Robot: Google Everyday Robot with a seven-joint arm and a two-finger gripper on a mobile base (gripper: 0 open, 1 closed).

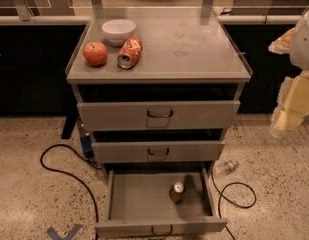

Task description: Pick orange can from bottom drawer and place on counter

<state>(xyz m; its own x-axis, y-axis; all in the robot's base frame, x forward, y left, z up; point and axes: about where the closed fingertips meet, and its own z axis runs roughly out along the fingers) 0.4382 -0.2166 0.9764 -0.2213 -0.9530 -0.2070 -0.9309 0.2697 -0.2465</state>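
Down in bottom drawer (139, 200), orange can (177, 192), well apart from right-edge gripper (293, 104), state unclear.

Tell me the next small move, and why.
Probably lower the end effector, which hangs at the view's right edge beside the counter, toward the orange can. The can stands upright and ungrasped in the open bottom drawer.
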